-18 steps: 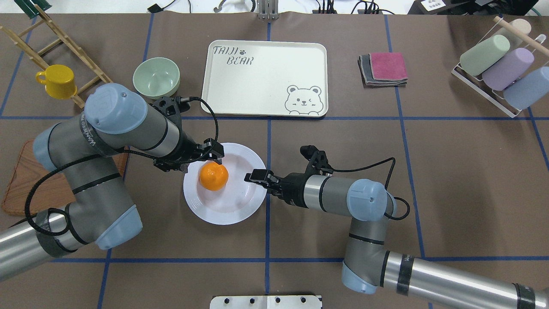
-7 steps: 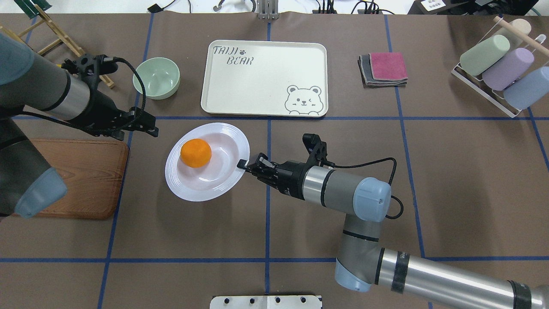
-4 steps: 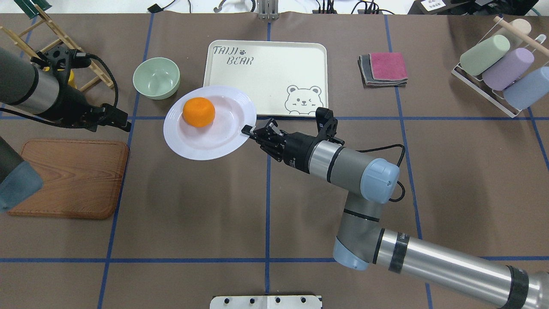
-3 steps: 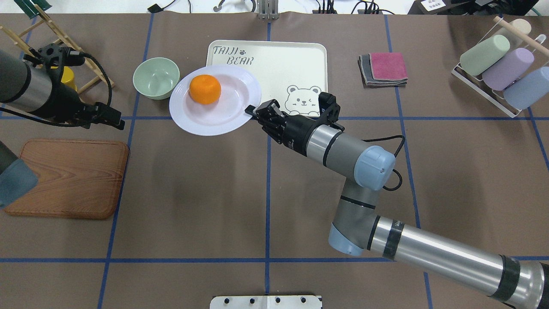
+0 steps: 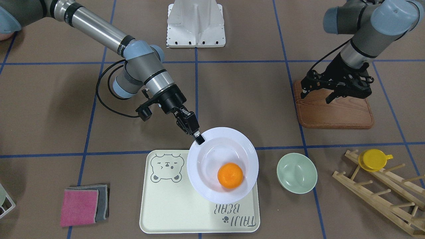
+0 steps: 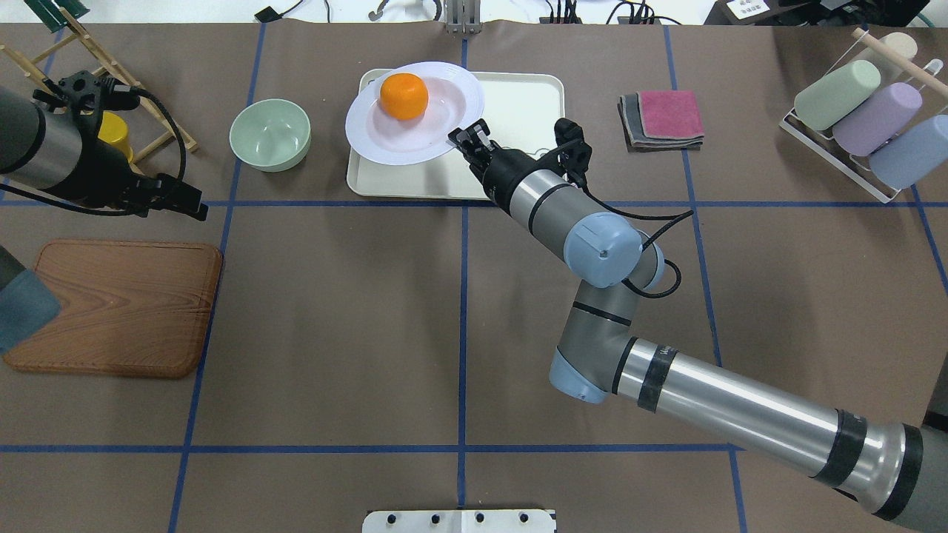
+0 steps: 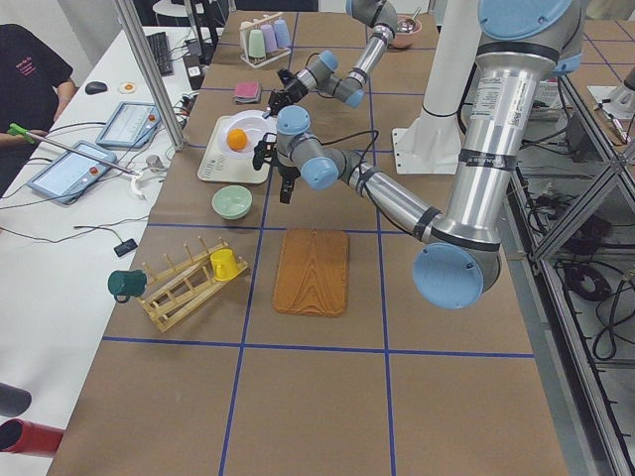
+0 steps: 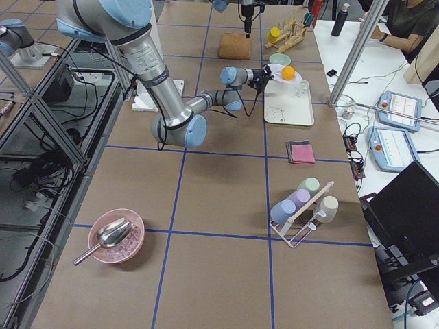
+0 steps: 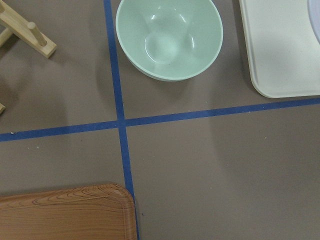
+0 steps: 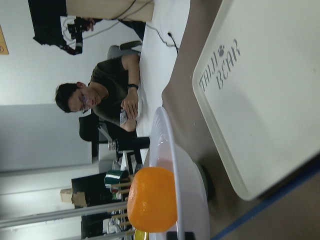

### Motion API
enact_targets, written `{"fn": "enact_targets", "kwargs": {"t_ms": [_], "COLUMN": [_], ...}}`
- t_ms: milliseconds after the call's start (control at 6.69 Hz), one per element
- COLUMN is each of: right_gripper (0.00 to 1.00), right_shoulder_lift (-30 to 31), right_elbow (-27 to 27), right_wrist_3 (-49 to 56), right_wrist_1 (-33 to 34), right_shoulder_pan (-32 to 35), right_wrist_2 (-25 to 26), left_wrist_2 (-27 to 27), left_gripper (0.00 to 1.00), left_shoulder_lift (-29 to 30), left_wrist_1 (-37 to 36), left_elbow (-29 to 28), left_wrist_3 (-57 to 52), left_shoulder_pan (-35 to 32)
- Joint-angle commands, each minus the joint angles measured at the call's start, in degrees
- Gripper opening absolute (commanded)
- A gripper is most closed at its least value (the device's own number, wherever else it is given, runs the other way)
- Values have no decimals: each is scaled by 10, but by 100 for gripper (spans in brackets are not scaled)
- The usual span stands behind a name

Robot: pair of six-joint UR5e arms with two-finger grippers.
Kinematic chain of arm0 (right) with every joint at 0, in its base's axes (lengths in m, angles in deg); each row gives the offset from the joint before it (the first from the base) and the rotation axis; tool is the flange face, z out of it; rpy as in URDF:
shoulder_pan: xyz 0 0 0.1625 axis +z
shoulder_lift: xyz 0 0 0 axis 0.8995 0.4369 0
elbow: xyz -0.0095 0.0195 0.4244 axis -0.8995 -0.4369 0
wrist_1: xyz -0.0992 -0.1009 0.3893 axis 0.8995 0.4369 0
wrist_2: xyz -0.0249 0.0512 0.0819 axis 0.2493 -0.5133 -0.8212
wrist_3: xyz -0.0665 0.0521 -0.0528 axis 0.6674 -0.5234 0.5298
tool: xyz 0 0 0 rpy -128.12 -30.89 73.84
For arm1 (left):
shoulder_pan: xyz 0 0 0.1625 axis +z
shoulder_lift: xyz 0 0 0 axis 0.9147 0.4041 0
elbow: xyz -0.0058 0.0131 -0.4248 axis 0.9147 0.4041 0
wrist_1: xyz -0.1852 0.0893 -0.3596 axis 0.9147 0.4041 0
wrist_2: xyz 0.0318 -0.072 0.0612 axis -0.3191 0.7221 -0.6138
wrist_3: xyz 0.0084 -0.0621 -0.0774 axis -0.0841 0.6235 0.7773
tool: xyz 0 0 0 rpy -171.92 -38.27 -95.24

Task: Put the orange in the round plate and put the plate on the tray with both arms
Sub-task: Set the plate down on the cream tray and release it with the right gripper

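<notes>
Overhead, right tool (image 6: 461,137) clamped on round plate (image 6: 444,111) rim, orange (image 6: 404,96) inside, tray (image 6: 518,104) part-hidden, left tool (image 5: 314,98) jaws apart.

Brown table (image 6: 333,385) with blue tape grid (image 6: 462,333); white desk (image 7: 60,268) alongside

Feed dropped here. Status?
Right gripper shut on plate rim; left gripper open, empty, near wooden board. Plate with orange held over tray, not down. No obstruction seen on tray.
</notes>
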Motion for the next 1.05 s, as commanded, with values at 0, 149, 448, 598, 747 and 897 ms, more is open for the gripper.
{"fn": "enact_targets", "kwargs": {"t_ms": [0, 149, 448, 598, 747, 897], "right_gripper": [12, 12, 51, 100, 100, 100], "right_shoulder_lift": [-13, -17, -14, -14, 1, 60], "right_elbow": [-7, -20, -41, -29, 16, 117], "right_wrist_3": [-23, -25, -23, -5, 80, 161], "right_wrist_1": [93, 95, 118, 139, 154, 223], "right_shoulder_pan": [-1, -8, -14, -9, 11, 39], "right_wrist_2": [28, 37, 45, 27, -78, -190], "left_wrist_2": [0, 0, 0, 0, 0, 1], "left_gripper": [96, 96, 96, 96, 96, 96], "left_shoulder_lift": [0, 0, 0, 0, 0, 0], "left_wrist_1": [0, 0, 0, 0, 0, 0], "left_elbow": [0, 0, 2, 2, 2, 2], "left_wrist_3": [-1, -1, 0, 0, -1, -1], "left_shoulder_pan": [-2, -2, -2, -3, -6, -9]}}
